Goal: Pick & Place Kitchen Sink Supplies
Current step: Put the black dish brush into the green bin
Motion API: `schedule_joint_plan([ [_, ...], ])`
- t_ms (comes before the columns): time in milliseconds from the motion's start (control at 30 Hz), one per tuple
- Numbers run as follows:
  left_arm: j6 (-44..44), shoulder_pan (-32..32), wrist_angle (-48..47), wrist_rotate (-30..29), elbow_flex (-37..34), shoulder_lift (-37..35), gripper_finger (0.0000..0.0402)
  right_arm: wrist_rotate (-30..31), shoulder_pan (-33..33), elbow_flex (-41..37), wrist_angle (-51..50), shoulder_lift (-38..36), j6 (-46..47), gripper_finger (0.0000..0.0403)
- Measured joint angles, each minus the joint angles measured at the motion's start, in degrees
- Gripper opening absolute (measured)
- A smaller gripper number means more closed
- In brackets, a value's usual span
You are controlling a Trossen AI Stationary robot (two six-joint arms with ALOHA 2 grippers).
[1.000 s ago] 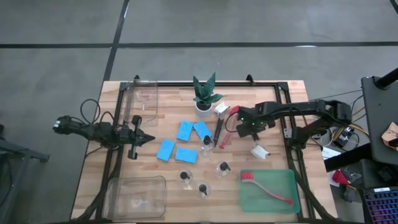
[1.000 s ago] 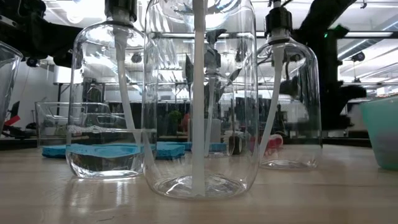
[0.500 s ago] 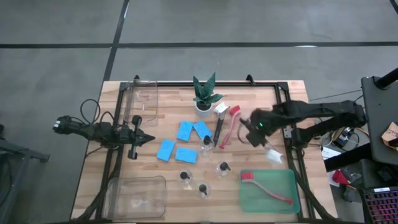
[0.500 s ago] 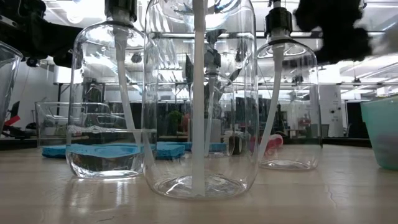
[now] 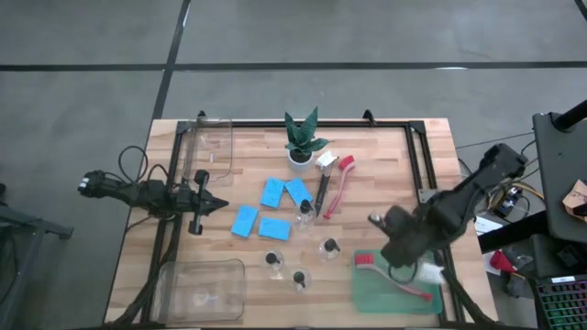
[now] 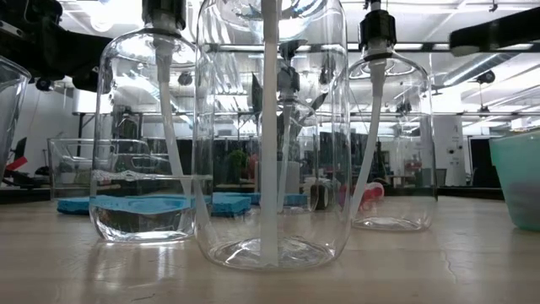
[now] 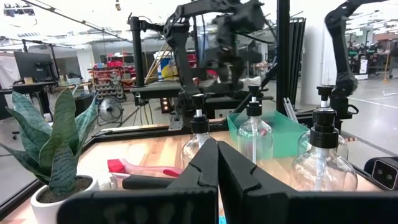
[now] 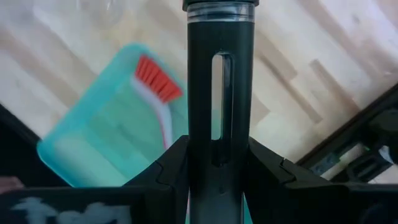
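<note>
My right gripper (image 5: 402, 249) hovers over the green tray (image 5: 371, 291) at the table's near right and is shut on a black-handled brush, whose white head (image 5: 431, 272) shows beside it. A red brush (image 5: 394, 280) lies in the tray. Another black brush (image 5: 323, 192) and a red brush (image 5: 341, 181) lie near the plant. Several blue sponges (image 5: 273, 228) lie flat mid-table, with small clear bottles (image 5: 328, 247) standing toward the near edge. My left gripper (image 5: 220, 203) waits at the table's left, shut and empty. My right gripper pinches the brush's black slotted handle (image 8: 217, 93) between its two fingers (image 8: 171, 165). The brush is lifted clear and hangs above the green tray (image 8: 93, 137). How far back the handle reaches between the fingers is hidden by the gripper itself.
A potted plant (image 5: 300, 151) stands at the far middle. One clear bin (image 5: 213, 147) stands at the far left and another (image 5: 202, 289) at the near left. Black frame rails (image 5: 424, 170) run along the table's sides. Bare wood lies between the bottles and the tray.
My right gripper has carried the black-handled brush from beside the other brushes near the plant toward the table's near right, ending above the green tray. The brush has stayed lifted clear throughout. The left arm has kept still.
</note>
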Motion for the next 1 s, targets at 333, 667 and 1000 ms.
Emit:
schedule_joint_plan([
  [333,0.0,0.0,0.0,0.0,0.0,0.0,0.0,-2.8,5.3,5.5,2.0,15.1,-8.5,0.0107],
  [667,0.0,0.0,0.0,0.0,0.0,0.0,0.0,-4.9,8.0,6.9,3.4,24.6,-10.5,0.0107],
  [1000,0.0,0.0,0.0,0.0,0.0,0.0,0.0,-2.3,8.2,6.7,4.9,27.2,-11.5,0.0107],
])
